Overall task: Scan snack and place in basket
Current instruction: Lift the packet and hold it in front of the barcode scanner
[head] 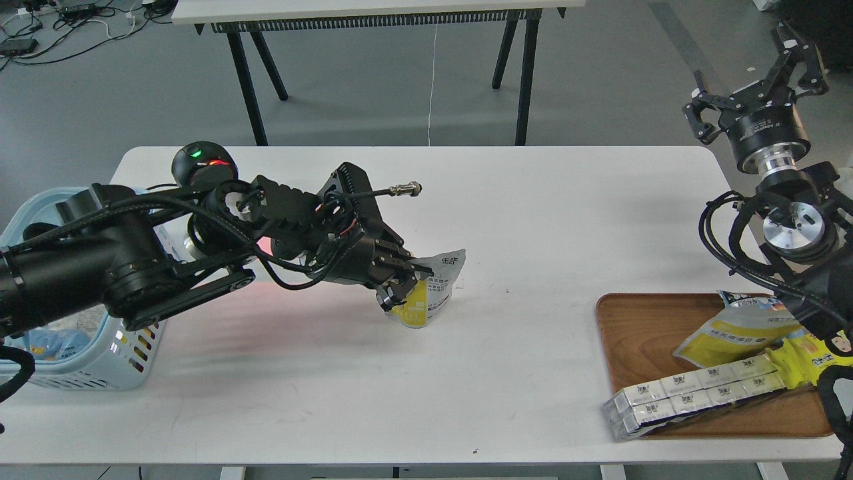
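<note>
The white table (pixel 520 220) bears everything, and the wooden tray (pixel 633 333) at its right front serves as the landmark. Far left of the tray, at the table's opposite end, one light blue basket (pixel 126 363) stands half hidden under the left arm's thick links; blue-tinted packets show inside it. One black scanner (pixel 203 163) with green and red lights sits far left of the tray, just behind the arm and near the basket, casting a red glow on the tabletop.

On the tray lie four visible goods: one long white multipack (pixel 693 393) along its front edge, overhanging the left rim; one yellow-white pouch (pixel 730 333) behind it; one blue packet behind that pouch; and another yellow packet (pixel 810 357) partly covered by the right arm.

Well left of the tray, mid-table, the left gripper (pixel 403 283) is clamped on the snack (pixel 433 293), fingers pinching its left side; the pouch's bottom is at the tabletop. The right gripper (pixel 760 87) hangs above and behind the tray, fingers spread, holding nothing.
</note>
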Controlling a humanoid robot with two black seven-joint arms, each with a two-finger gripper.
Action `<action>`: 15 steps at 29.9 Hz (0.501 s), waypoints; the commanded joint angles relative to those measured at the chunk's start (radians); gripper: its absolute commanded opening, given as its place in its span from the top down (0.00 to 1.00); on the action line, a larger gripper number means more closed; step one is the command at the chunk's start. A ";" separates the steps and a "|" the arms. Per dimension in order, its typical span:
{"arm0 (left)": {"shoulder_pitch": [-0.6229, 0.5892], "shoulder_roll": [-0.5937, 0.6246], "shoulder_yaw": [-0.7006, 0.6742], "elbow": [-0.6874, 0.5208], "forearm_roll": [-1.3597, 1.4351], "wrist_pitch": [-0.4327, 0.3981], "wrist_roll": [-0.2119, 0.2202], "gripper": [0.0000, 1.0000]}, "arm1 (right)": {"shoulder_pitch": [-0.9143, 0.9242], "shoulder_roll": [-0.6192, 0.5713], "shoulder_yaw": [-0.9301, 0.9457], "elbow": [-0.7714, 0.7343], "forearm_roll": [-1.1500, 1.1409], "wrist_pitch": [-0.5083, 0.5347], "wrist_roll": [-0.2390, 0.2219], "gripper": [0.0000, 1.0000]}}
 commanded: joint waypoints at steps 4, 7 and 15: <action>0.012 0.021 -0.016 -0.016 0.000 0.006 -0.023 1.00 | 0.004 -0.009 0.020 -0.003 -0.001 0.000 0.001 0.01; 0.012 0.061 -0.039 -0.053 0.000 0.004 -0.055 1.00 | 0.009 -0.014 0.025 -0.003 -0.001 0.000 0.000 0.01; 0.013 0.214 -0.148 -0.092 0.000 0.001 -0.098 1.00 | 0.018 -0.029 0.025 -0.003 -0.001 0.000 0.001 0.01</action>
